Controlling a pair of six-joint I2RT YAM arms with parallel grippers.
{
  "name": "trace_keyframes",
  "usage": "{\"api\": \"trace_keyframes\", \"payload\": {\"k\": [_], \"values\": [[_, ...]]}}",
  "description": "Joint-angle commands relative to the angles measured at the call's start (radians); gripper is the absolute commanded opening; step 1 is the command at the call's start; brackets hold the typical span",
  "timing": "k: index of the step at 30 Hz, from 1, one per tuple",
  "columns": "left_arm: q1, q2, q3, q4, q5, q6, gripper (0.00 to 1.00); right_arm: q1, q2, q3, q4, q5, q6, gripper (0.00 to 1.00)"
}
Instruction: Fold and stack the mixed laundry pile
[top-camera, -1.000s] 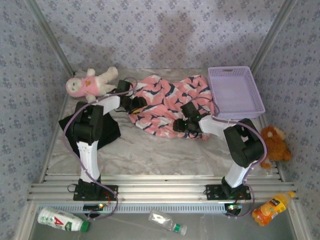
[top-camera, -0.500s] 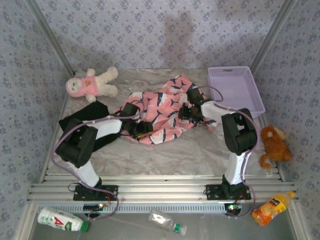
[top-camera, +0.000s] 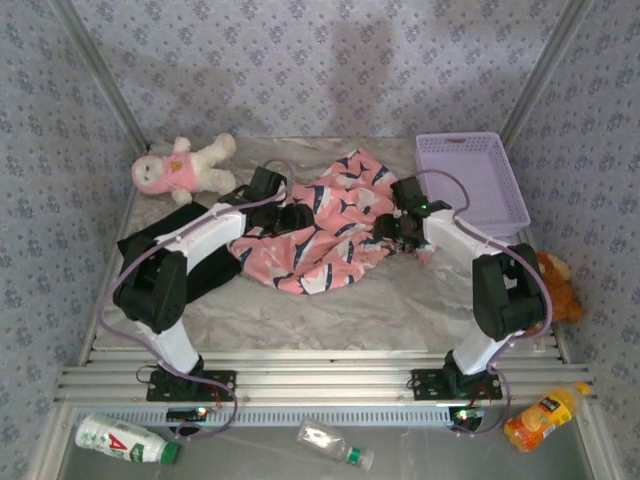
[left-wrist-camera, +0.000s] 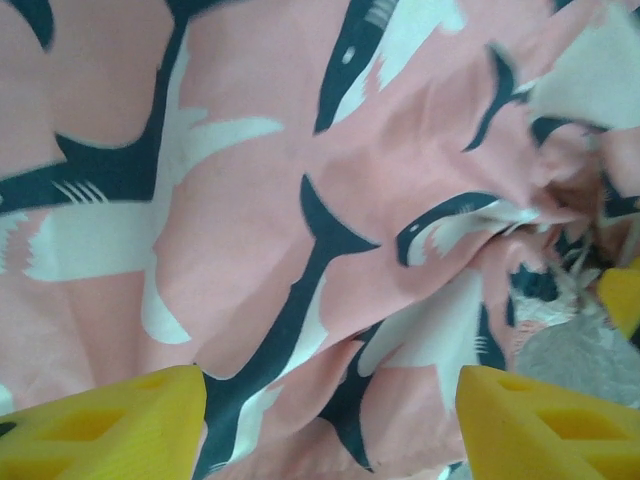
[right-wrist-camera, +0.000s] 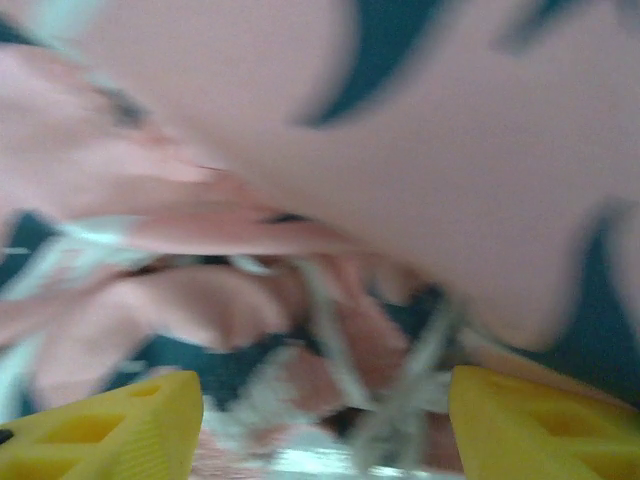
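Observation:
The pink garment (top-camera: 322, 232) with dark and white shark shapes lies crumpled in the middle of the table. The black T-shirt (top-camera: 139, 246) lies flat at the left, partly under my left arm. My left gripper (top-camera: 296, 216) is above the pink garment's left edge. In the left wrist view that gripper (left-wrist-camera: 330, 430) is open, its yellow fingertips (left-wrist-camera: 100, 425) wide apart over pink cloth (left-wrist-camera: 300, 200). My right gripper (top-camera: 392, 228) is at the garment's right edge. It (right-wrist-camera: 325, 425) is open too, with blurred pink folds (right-wrist-camera: 400, 150) and pale threads just beyond its fingertips (right-wrist-camera: 545, 420).
A pink-and-white plush toy (top-camera: 185, 167) lies at the back left. A lavender mesh basket (top-camera: 470, 180) stands at the back right, and a brown teddy (top-camera: 553, 290) sits by the right wall. Bottles (top-camera: 125, 438) (top-camera: 545, 415) lie below the near rail.
The pink garment went from spread wide to bunched toward the centre. The left gripper swung near, then back toward the far left of the cloth. The right gripper shifted right. Both jaws widened.

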Motion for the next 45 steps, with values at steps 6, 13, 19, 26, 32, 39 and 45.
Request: {"api": "trace_keyframes", "payload": {"k": [6, 13, 19, 26, 32, 39, 45], "values": [[-0.055, 0.087, -0.127, -0.008, -0.019, -0.037, 0.68, -0.064, 0.020, -0.063, 0.012, -0.003, 0.030, 0.76], [-0.065, 0.051, -0.250, 0.006, -0.011, -0.062, 0.66, -0.022, 0.269, 0.196, 0.049, -0.128, 0.016, 0.71], [-0.077, -0.052, -0.361, 0.055, -0.015, -0.117, 0.67, 0.084, 0.513, 0.508, -0.040, -0.196, 0.019, 0.69], [-0.099, 0.063, -0.253, 0.153, 0.025, -0.148, 0.67, 0.039, 0.621, 0.719, -0.084, -0.184, 0.016, 0.70], [-0.098, 0.176, -0.061, 0.196, 0.053, -0.181, 0.68, 0.015, 0.360, 0.483, -0.021, -0.107, 0.007, 0.76], [-0.052, 0.014, -0.033, 0.042, -0.011, -0.094, 0.75, 0.044, 0.081, 0.122, 0.066, -0.115, 0.048, 0.82], [0.114, -0.159, -0.175, -0.061, -0.071, -0.018, 0.78, 0.114, 0.005, -0.089, 0.127, -0.088, 0.131, 0.82]]}}
